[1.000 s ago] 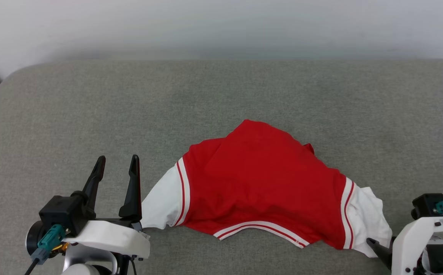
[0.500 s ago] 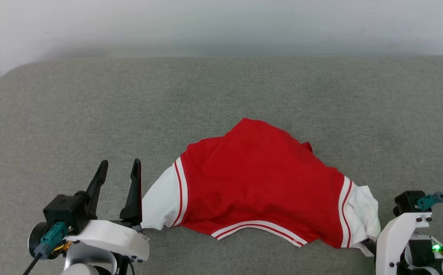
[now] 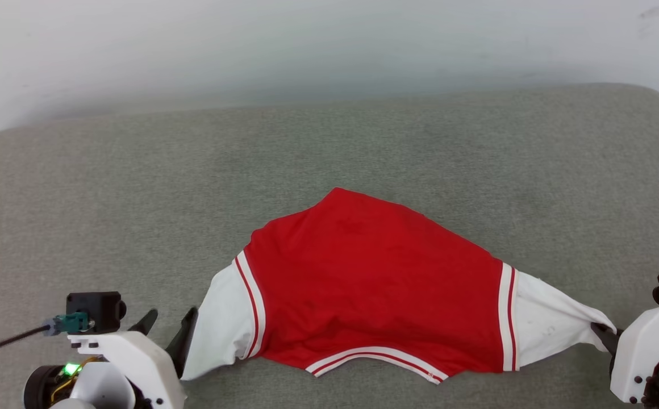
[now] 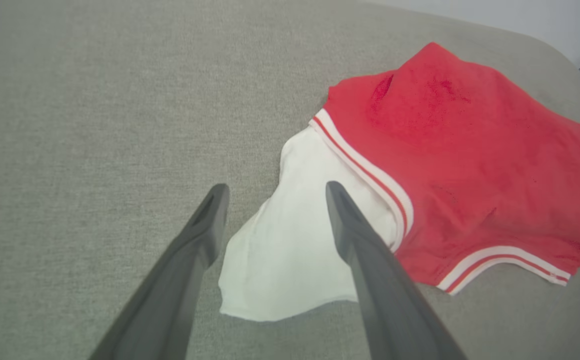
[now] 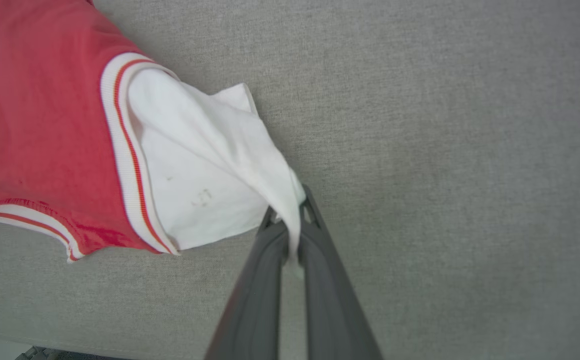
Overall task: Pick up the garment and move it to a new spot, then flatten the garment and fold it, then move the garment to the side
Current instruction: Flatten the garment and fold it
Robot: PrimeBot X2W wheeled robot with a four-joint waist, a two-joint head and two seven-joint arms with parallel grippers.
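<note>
Red fabric, white short sleeves and red-and-white striped trim mark the garment (image 3: 375,284), which lies spread but rumpled, plain side up with no lettering showing, near the front middle of the grey upholstered surface (image 3: 136,187). Judged to be the grasping stage of the pick-up: the right gripper (image 5: 290,210) is clamped on the tip of one white sleeve, drawing it to a taut point, while the left gripper (image 4: 276,189) stands spread wide with the other sleeve's edge between its fingers. Next, the left jaws would need to close on that sleeve before both arms lift together.
</note>
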